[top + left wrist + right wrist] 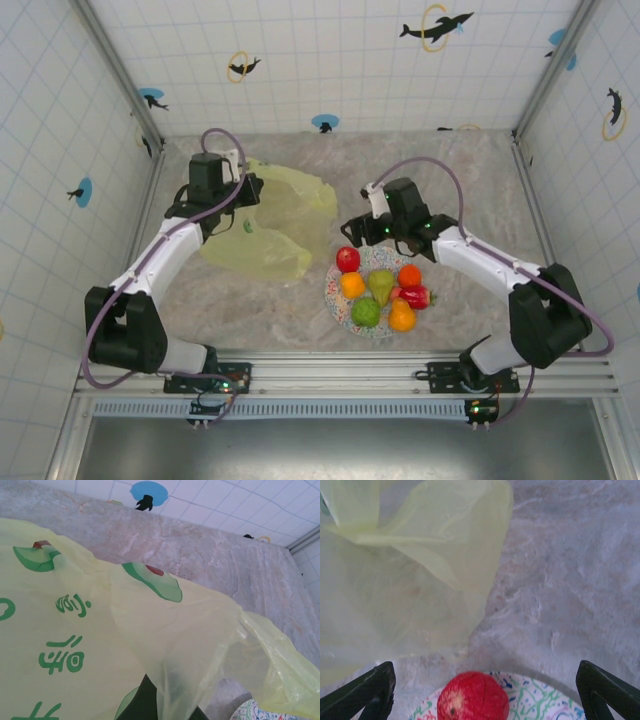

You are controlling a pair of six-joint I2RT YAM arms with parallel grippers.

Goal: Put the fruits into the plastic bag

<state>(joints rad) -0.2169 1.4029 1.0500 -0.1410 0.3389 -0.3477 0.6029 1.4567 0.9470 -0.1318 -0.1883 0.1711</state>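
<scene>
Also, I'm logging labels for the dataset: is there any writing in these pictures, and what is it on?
plastic bag: green printed characters, apparently Chinese, creased and not legible to me.
wall stickers: dolphins in rings, no words.
plate: coloured squiggles, no writing.

Seven fruits [380, 290] are sitting on one plate [334, 298]. Two are looking red: the apple [347, 259] and the strawberry one [415, 296]. Three are looking orange: the left orange one [352, 285], the back orange one [409, 275] and the front orange one [401, 317]. Two are looking green: the pear [381, 282] and the round one [366, 312]. One bag [285, 215] is lying beside the plate. Two arms are reaching in: the left arm [160, 250] and the right arm [480, 258].
</scene>
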